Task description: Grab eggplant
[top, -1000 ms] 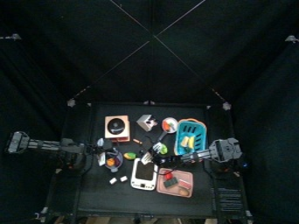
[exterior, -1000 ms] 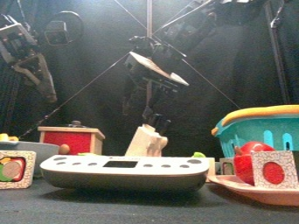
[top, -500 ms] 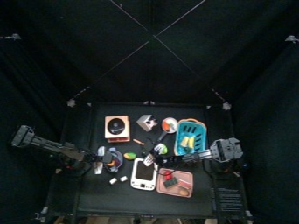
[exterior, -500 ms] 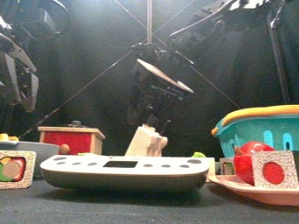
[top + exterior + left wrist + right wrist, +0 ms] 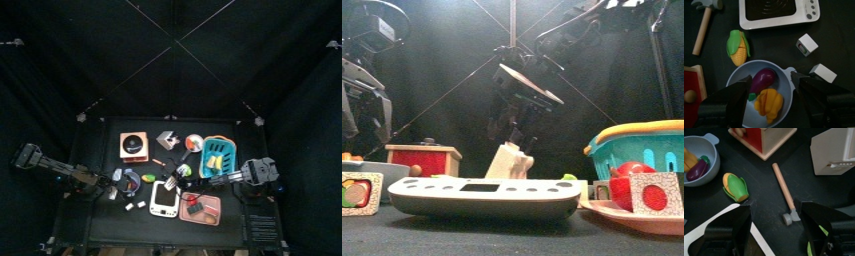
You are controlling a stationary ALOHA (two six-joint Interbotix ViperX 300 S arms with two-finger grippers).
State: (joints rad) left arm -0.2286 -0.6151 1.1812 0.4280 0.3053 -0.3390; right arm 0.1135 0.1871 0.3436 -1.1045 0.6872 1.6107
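The eggplant (image 5: 765, 78) is small and purple. It lies in a grey-blue bowl (image 5: 740, 75) beside an orange-yellow fruit (image 5: 768, 102). My left gripper (image 5: 771, 86) hangs right over the bowl, its jaws open wide on either side of the eggplant, with nothing held. In the top view this gripper (image 5: 110, 185) is at the table's left, by the bowl (image 5: 132, 179). My right gripper (image 5: 777, 217) stands open over a toy hammer (image 5: 784, 192); from there the eggplant (image 5: 697, 171) shows in the bowl (image 5: 704, 143), well away from that gripper.
A toy corn cob (image 5: 739, 47) lies next to the bowl, with two white blocks (image 5: 807, 44) beyond. A white scale (image 5: 164, 201), a red box (image 5: 134, 145), a teal basket (image 5: 218, 153) and a pink tray (image 5: 203, 209) crowd the table.
My left gripper's jaws have spread wider, and the left arm has shifted toward the bowl. The right arm has hardly moved.
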